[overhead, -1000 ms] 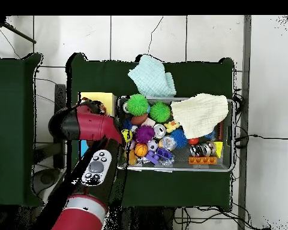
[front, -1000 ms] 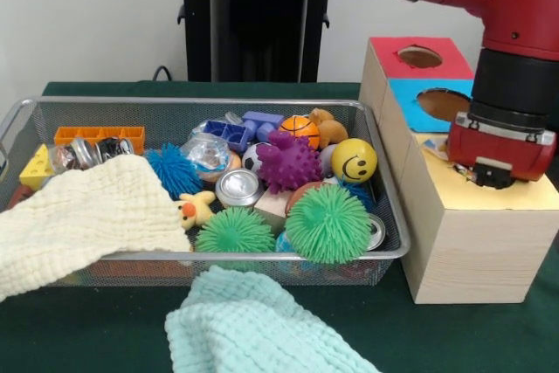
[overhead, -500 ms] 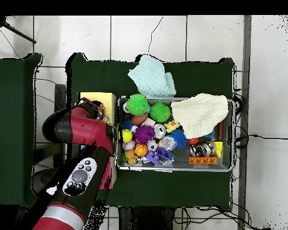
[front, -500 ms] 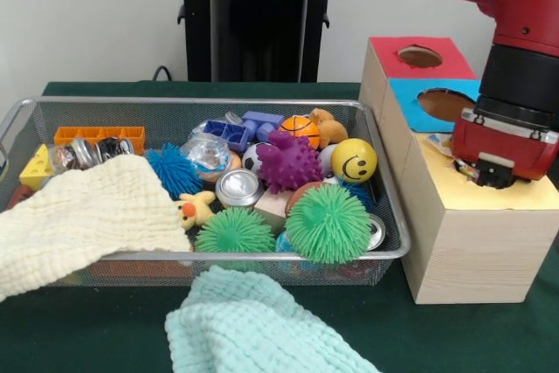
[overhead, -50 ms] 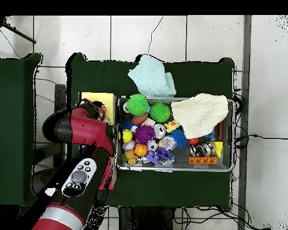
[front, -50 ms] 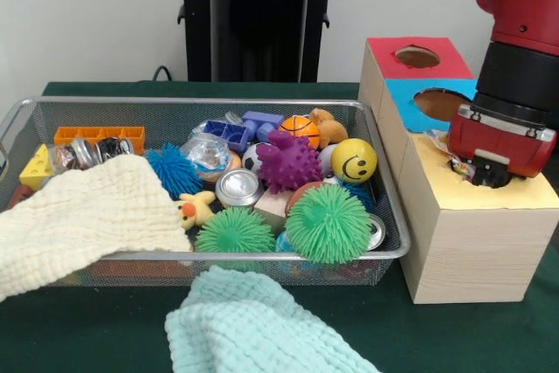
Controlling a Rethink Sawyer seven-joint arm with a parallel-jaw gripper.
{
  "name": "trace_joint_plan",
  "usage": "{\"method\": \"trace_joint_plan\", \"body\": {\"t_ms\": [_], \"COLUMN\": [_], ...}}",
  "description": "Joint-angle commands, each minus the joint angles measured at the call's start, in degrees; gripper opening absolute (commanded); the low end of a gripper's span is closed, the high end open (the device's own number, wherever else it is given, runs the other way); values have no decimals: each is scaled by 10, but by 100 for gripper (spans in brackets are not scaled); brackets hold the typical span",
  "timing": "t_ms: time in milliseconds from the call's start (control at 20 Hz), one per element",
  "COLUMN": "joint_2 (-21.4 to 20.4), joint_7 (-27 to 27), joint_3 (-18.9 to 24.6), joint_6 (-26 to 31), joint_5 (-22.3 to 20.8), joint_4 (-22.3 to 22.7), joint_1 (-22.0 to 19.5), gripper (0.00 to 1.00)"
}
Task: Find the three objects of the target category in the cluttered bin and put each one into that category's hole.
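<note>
My gripper (front, -50 ms: 481, 174) hangs low over the yellow top (front, -50 ms: 515, 196) of the wooden sorting box (front, -50 ms: 472, 251), right of the bin; the hole there is hidden under it. I see nothing held. The box's red hole (front, -50 ms: 417, 57) and blue hole (front, -50 ms: 441, 104) lie behind it. The wire bin (front, -50 ms: 262, 256) holds two green spiky balls (front, -50 ms: 328, 223), a purple spiky ball (front, -50 ms: 288, 163), a yellow smiley ball (front, -50 ms: 354, 161), a small basketball (front, -50 ms: 300, 128), a tin can (front, -50 ms: 238, 186) and other toys. From overhead the gripper (overhead, -50 ms: 98, 111) sits by the box's yellow end (overhead, -50 ms: 97, 99).
A cream cloth (front, -50 ms: 79, 220) drapes over the bin's left front corner and covers part of its contents. A pale blue cloth (front, -50 ms: 253, 325) lies on the green table in front of the bin. An orange brick (front, -50 ms: 98, 135) and a cheese wedge (front, -50 ms: 37, 168) sit at the bin's left.
The upper arm has swung away from the bin, while the gripper has stayed over the yellow top, shifting only slightly. The toys in the bin have not moved.
</note>
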Motion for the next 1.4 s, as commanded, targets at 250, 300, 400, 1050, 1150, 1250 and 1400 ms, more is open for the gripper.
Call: {"method": "trace_joint_plan", "body": {"t_ms": [250, 300, 400, 1050, 1150, 1250, 1400], "joint_2": [-16, -21, -33, -93, -94, -95, -96], "joint_7": [90, 83, 72, 31, 34, 38, 38], "joint_3": [27, 24, 21, 38, 43, 47, 56], "joint_6": [218, 223, 235, 250, 247, 244, 237], "joint_5": [-28, -32, -38, -60, -65, -70, -76], "joint_4": [17, 14, 9, 27, 27, 28, 30], "joint_1": [-20, -24, -33, -61, -64, -66, -72], "gripper": [0, 0, 0, 0, 0, 0, 0]}}
